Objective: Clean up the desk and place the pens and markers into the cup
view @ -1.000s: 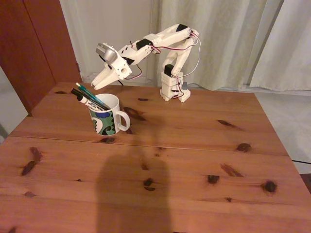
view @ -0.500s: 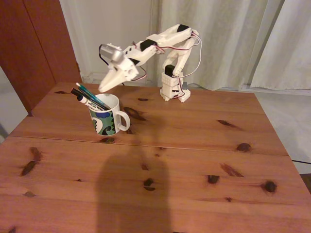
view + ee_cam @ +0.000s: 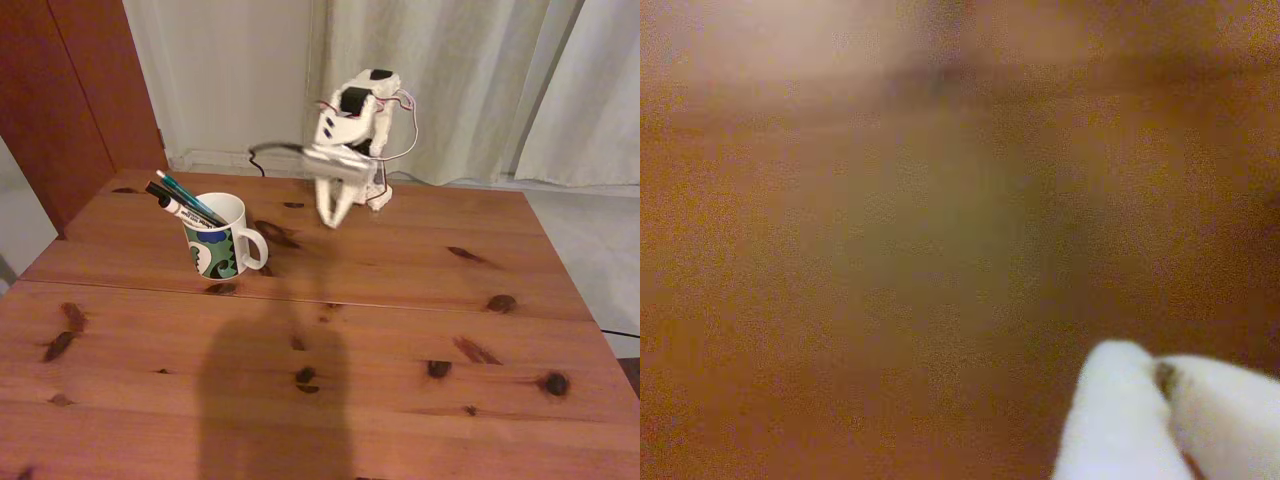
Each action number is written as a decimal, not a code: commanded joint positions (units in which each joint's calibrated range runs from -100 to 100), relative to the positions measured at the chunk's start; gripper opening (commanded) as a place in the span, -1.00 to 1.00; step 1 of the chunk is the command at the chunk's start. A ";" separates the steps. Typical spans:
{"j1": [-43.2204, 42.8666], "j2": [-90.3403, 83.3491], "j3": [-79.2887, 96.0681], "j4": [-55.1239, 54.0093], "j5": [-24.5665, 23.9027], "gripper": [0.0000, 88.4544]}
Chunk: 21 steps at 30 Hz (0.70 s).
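The cup (image 3: 222,245), a white mug with a green, blue and black pattern, stands on the desk (image 3: 380,320) at the back left in the fixed view. The pens and markers lean out of it to the left: a white marker with a black cap (image 3: 178,206), a teal pen (image 3: 176,187) and a thin dark pen beside them. My gripper (image 3: 331,221) hangs blurred, pointing down over the desk right of the cup and in front of the arm's base. In the wrist view its white fingertips (image 3: 1120,400) meet at the lower right, shut on nothing, above blurred brown wood.
The arm's base (image 3: 360,190) sits at the desk's back edge, with curtains behind it. A dark wooden door stands at the far left. A seam crosses the desk in front of the cup, and a shadow falls on the near middle.
The gripper has swung from above the cup's rim to the right and down, folding back toward the arm's base. The cup and pens have stayed put.
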 commanded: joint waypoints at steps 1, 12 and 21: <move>-5.41 -6.98 3.90 8.00 1.45 -0.98; -14.10 -23.94 21.93 16.43 1.19 -0.98; -16.11 -29.23 23.38 17.80 1.03 -0.98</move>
